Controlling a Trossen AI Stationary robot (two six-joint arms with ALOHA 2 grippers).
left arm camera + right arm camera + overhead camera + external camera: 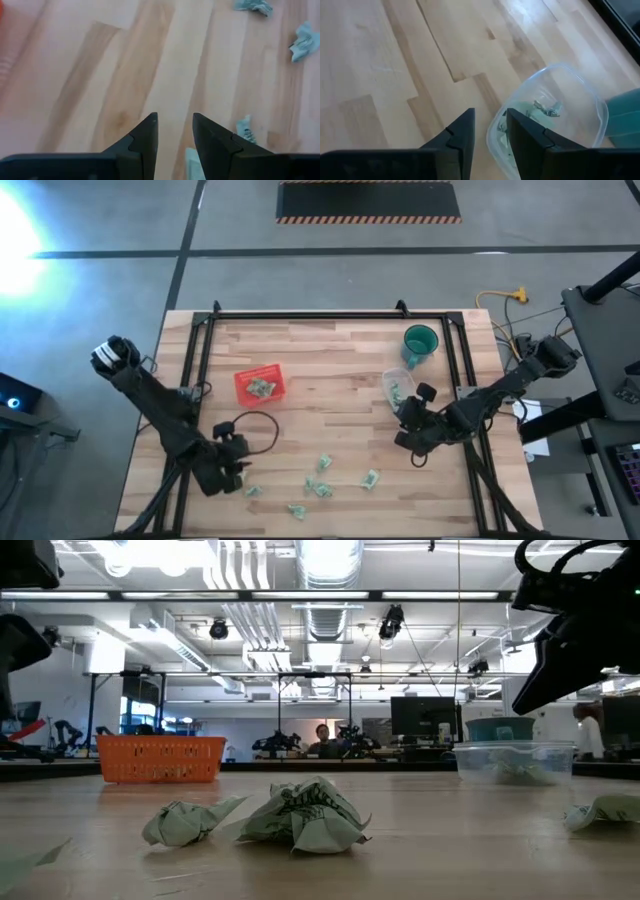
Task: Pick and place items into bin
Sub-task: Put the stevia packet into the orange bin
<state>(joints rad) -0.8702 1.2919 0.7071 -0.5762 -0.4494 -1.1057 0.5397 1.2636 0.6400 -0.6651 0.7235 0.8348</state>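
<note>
Several small crumpled green-and-white items (pixel 322 477) lie loose on the wooden table near its front edge; in the low view, two of these items (pixel 305 815) sit close by. A red tray (pixel 260 385) and a clear plastic tub (pixel 398 387) each hold a few more. My left gripper (pixel 238 472) hovers open at the near left, beside one item (pixel 245 129), with bare wood between its fingertips. My right gripper (pixel 490 120) is open just on the near side of the tub (pixel 555 115), with nothing between its fingers.
A teal cup (pixel 420 343) stands just beyond the tub at the far right. A black cable loop (pixel 258 428) sticks out from the left gripper above the table. A black frame (pixel 330 315) borders the table. Bare wood lies between tray and tub.
</note>
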